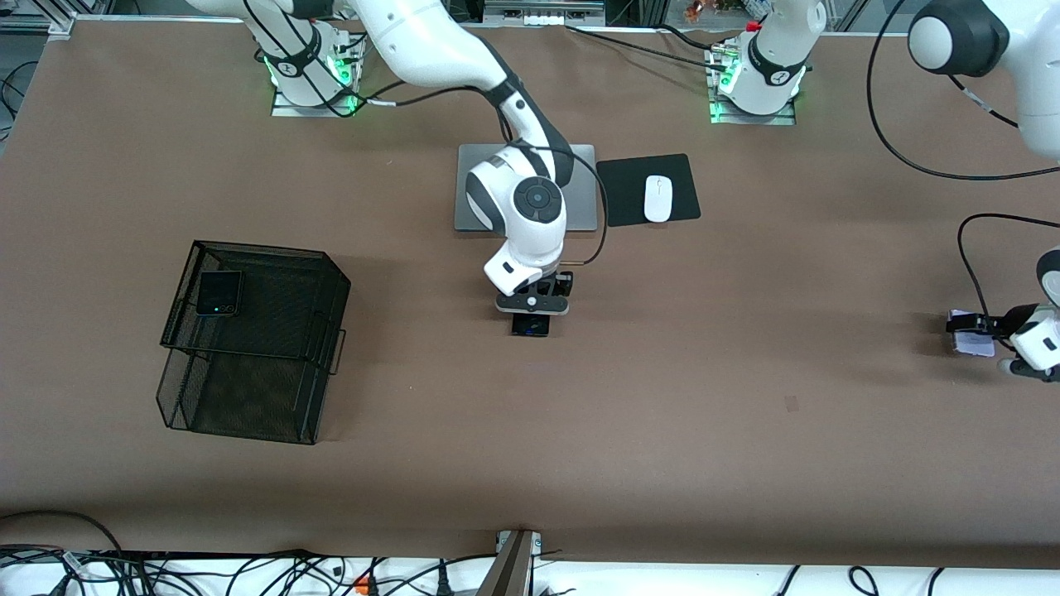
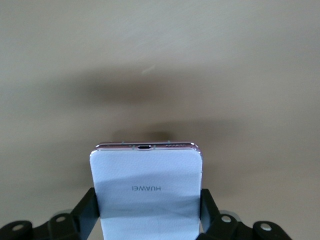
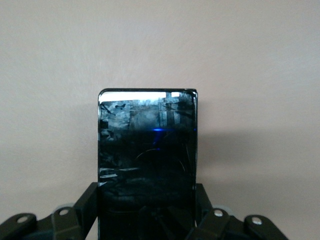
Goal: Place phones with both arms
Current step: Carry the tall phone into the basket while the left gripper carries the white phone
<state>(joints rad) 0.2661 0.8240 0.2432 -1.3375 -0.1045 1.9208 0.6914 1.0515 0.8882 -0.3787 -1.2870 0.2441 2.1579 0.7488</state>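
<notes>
My right gripper (image 1: 530, 318) is at the middle of the table, nearer the front camera than the laptop. It is shut on the long slim black phone (image 1: 530, 325). In the right wrist view the black slab (image 3: 147, 145) sits between the fingers (image 3: 88, 201), low over the brown table. My left gripper (image 1: 979, 326) is at the left arm's end of the table, shut on the pale lavender-white phone (image 1: 970, 341). The left wrist view shows this phone (image 2: 147, 185) clamped between the fingers (image 2: 86, 207), slightly above the table. The small squarish black phone (image 1: 219, 293) lies in the mesh tray's upper tier.
A black two-tier wire mesh tray (image 1: 240, 406) stands toward the right arm's end. A grey laptop (image 1: 474, 165) lies near the bases, partly under the right arm. Beside it a white mouse (image 1: 657, 199) rests on a black pad (image 1: 623, 194). Cables run along the front edge.
</notes>
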